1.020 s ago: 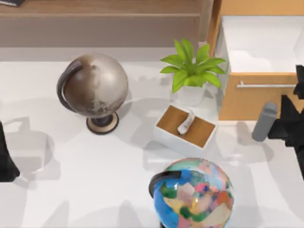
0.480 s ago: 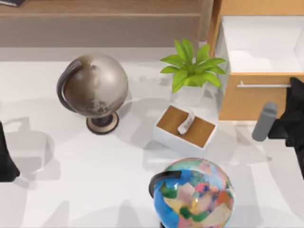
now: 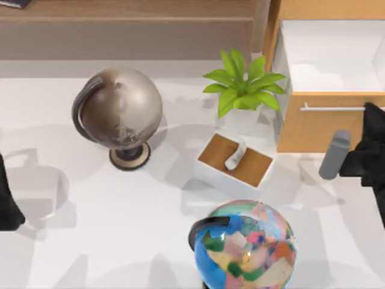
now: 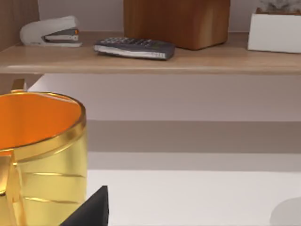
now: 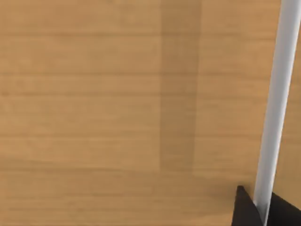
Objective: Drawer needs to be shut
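Note:
The drawer stands pulled out at the table's far right, its white inside showing behind a light orange-brown wood front. A thin silver bar handle runs across that front. My right gripper hangs at the right edge, just before the front and over the handle's right end. In the right wrist view the wood front is very close, the handle crosses it, and dark gripper parts sit against the bar. My left arm is parked at the left edge.
A grey-brown globe stands left of centre and a colourful globe at the front. A potted plant and a small white box with a brown top sit left of the drawer. A gold cup is beside my left gripper.
My right gripper has barely moved, still over the handle's right end. The drawer stays pulled out as before, and the left arm has not moved.

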Controlling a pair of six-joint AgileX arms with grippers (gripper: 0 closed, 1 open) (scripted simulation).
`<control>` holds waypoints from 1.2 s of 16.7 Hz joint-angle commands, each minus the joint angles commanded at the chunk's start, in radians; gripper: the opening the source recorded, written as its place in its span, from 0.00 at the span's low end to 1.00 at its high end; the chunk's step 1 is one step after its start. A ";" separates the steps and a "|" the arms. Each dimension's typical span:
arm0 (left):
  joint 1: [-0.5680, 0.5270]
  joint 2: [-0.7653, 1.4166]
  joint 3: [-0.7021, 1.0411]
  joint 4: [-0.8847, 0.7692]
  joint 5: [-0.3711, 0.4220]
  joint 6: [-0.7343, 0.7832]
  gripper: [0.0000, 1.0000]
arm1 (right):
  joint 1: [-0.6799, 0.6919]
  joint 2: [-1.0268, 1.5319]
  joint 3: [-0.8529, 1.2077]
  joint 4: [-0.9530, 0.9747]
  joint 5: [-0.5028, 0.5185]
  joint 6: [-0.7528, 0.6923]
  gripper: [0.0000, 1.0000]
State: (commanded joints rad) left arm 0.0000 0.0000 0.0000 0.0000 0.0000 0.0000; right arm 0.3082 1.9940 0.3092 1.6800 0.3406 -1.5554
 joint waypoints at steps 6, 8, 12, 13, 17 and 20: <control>0.000 0.000 0.000 0.000 0.000 0.000 1.00 | -0.021 0.021 0.063 -0.047 -0.014 0.004 0.00; 0.000 0.000 0.000 0.000 0.000 0.000 1.00 | -0.041 0.041 0.129 -0.094 -0.031 0.003 0.00; 0.000 0.000 0.000 0.000 0.000 0.000 1.00 | -0.067 0.076 0.240 -0.168 -0.066 0.002 0.00; 0.000 0.000 0.000 0.000 0.000 0.000 1.00 | -0.069 0.079 0.247 -0.173 -0.069 0.002 0.00; 0.000 0.000 0.000 0.000 0.000 0.000 1.00 | -0.067 0.077 0.245 -0.174 -0.066 0.004 0.00; 0.000 0.000 0.000 0.000 0.000 0.000 1.00 | -0.080 0.101 0.306 -0.208 -0.073 0.003 0.00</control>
State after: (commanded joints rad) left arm 0.0000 0.0000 0.0000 0.0000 0.0000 0.0000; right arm 0.2279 2.0952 0.6149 1.4723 0.2671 -1.5527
